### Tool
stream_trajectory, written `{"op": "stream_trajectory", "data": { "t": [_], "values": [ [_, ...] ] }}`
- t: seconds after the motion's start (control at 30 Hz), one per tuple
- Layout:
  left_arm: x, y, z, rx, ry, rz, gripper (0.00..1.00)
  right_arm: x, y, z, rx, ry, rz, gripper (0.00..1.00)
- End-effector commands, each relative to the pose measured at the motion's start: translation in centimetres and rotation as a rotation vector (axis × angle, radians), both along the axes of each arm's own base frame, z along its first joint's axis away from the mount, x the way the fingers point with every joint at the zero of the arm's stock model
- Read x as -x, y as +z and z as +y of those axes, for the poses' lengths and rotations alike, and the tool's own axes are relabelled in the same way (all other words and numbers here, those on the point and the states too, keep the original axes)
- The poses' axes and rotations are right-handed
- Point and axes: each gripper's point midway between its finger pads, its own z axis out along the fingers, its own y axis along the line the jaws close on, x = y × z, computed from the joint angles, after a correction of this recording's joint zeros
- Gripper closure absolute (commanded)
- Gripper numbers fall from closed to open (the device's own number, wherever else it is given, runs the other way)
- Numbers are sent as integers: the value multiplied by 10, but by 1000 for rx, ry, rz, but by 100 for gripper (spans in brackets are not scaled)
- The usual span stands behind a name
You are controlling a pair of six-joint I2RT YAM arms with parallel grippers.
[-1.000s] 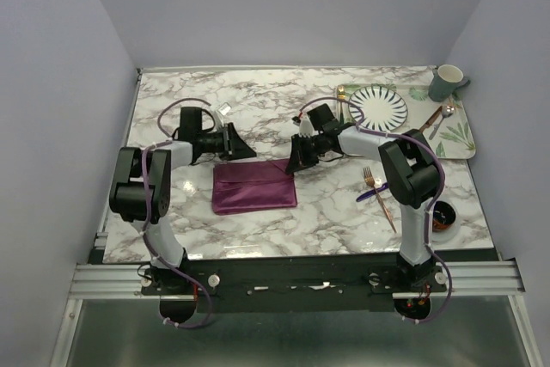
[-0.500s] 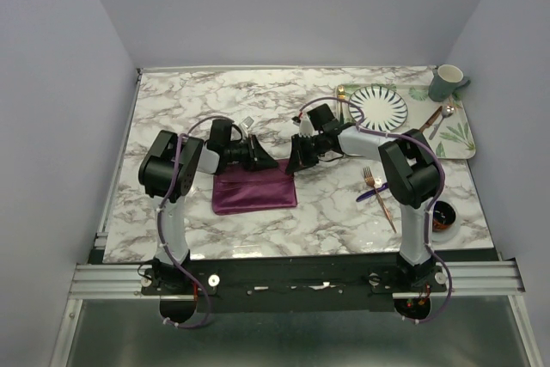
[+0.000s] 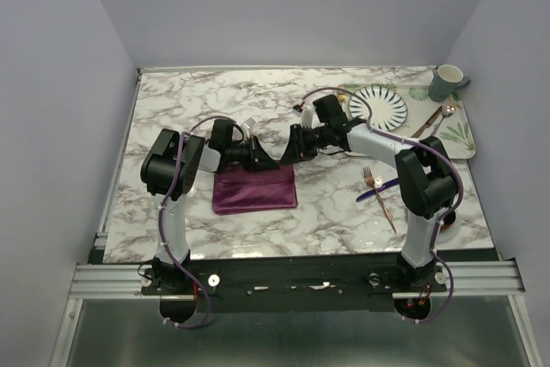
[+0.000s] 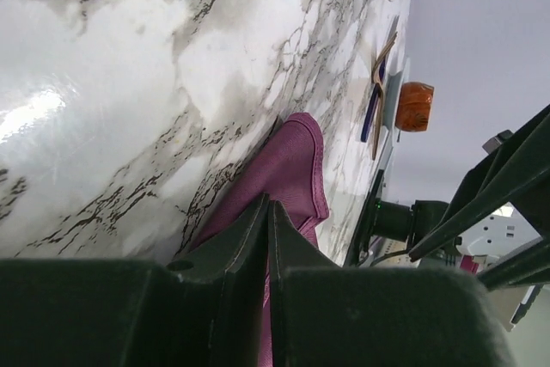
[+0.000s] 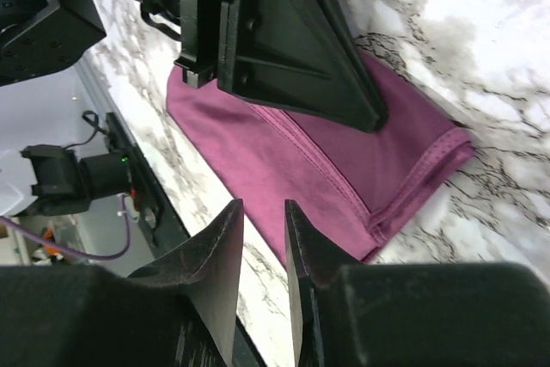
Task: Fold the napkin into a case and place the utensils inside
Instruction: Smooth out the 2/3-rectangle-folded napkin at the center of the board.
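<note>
**Both arms reaching inward, low over the tabletop (image 3: pixel 215 109).**
Left tool (image 3: pixel 273 163) is pinched closed on the far edge of the folded napkin (image 3: pixel 255 188). Right tool (image 3: pixel 291 153) is just beside it, fingers barely parted, holding nothing.

Lab test booth: plain walls (image 3: pixel 51 40), aluminium rail (image 3: pixel 292 279), marble tabletop (image 3: pixel 258 92).

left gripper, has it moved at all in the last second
Yes. The left gripper has moved right and down onto the far edge of the purple cloth, from above its left half to near the right corner, closing on the right gripper.
</note>
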Motion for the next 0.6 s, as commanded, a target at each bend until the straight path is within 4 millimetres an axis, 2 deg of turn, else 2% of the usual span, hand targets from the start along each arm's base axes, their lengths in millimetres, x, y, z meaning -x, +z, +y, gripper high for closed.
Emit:
{"op": "stream_trajectory", "data": {
  "t": [0.0, 0.2, 0.3, 0.37, 0.43, 0.5, 0.53, 0.57],
  "values": [
    [1, -32, 9, -101, 34, 36, 84, 0, -10, 11, -58, -1, 104, 66],
    [2, -32, 9, -98, 25, 37, 83, 10, -57, 6, -17, -28, 222, 68],
    [1, -30, 8, -88, 12, 34, 82, 13, -78, -5, 25, -60, 256, 69],
    [3, -23, 6, -64, -14, 17, 77, 13, -92, -15, 49, -93, 292, 69],
    [1, -7, 3, -35, -38, -40, 71, 14, -98, -17, 55, -107, 323, 71],
    [5, 13, 0, 14, -71, -90, 61, 12, -99, -19, 61, -127, 331, 72],
    [4, 33, 0, 39, -79, -139, 57, 12, -100, -20, 64, -131, 335, 73],
    [8, 44, 0, 60, -97, -159, 52, 12, -100, -20, 67, -134, 333, 73]
  ]
}}
